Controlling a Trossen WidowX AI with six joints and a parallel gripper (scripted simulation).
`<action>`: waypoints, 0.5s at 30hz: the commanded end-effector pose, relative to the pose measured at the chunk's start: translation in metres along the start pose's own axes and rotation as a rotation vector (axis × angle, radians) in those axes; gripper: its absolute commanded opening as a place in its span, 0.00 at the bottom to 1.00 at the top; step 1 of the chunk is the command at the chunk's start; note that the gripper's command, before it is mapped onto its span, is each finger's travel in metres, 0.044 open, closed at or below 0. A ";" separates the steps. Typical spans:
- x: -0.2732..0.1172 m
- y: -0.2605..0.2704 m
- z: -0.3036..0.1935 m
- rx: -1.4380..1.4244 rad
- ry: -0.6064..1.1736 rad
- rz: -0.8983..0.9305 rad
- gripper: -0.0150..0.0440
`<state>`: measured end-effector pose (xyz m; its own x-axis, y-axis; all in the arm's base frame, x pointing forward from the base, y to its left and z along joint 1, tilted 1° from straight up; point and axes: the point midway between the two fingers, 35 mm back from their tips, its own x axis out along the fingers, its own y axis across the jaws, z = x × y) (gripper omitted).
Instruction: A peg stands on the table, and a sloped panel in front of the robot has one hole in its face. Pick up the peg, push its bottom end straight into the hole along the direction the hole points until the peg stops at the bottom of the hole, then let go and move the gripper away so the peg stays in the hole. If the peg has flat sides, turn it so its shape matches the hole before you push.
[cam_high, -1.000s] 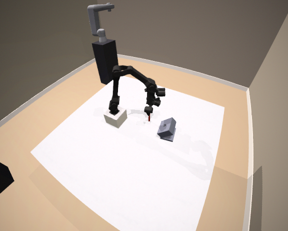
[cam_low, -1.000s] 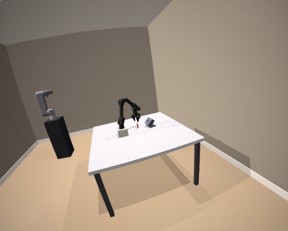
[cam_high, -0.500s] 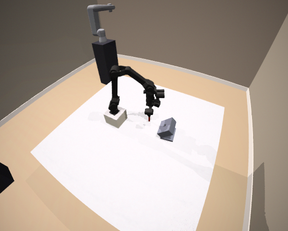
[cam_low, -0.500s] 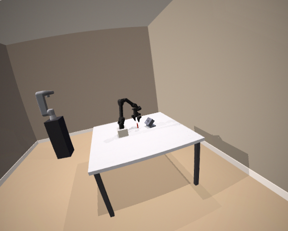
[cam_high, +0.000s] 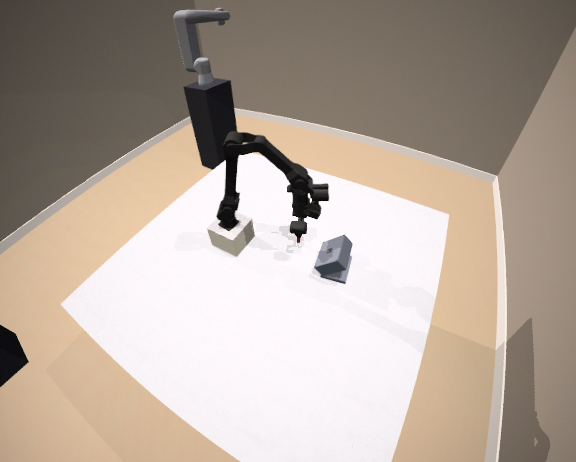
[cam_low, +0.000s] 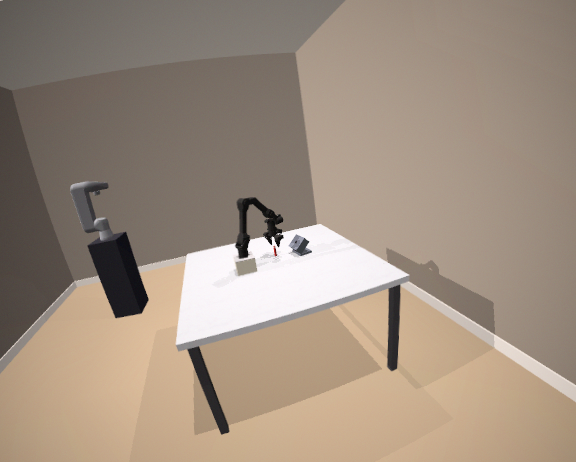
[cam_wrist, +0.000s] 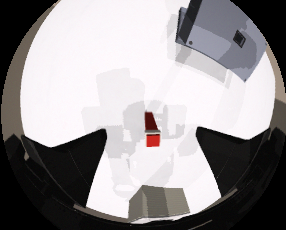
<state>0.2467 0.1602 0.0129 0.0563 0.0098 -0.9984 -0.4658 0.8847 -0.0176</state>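
The red peg (cam_high: 298, 240) (cam_low: 275, 251) (cam_wrist: 153, 140) stands upright on the table, with a square top and a pale band just below it. My gripper (cam_high: 298, 235) (cam_low: 274, 244) (cam_wrist: 153, 133) points down, open and empty, with its fingertips close to the height of the peg's top. In the wrist view the peg shows between the two widely spread fingers, near the middle of the gap. In the top view a finger hides the peg's upper part. The grey sloped panel (cam_high: 340, 254) (cam_low: 301, 244) (cam_wrist: 215, 32) has a dark square hole (cam_high: 329, 249) (cam_wrist: 239, 38) in its face.
The arm's pale base block (cam_high: 230, 240) (cam_low: 246, 265) (cam_wrist: 162, 201) stands on the white table (cam_high: 240, 340) (cam_low: 285, 300), on the other side of the peg from the panel. A dark pedestal (cam_high: 212, 120) (cam_low: 119, 275) with a grey arm stands beyond the table.
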 end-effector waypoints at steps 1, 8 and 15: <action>0.011 0.000 -0.004 -0.004 0.019 0.003 1.00; 0.022 0.000 -0.005 -0.004 0.019 0.003 1.00; 0.033 0.000 -0.006 -0.004 0.019 0.003 1.00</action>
<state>0.2471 0.1600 -0.0116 0.0563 0.0097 -0.9984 -0.4658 0.8847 -0.0177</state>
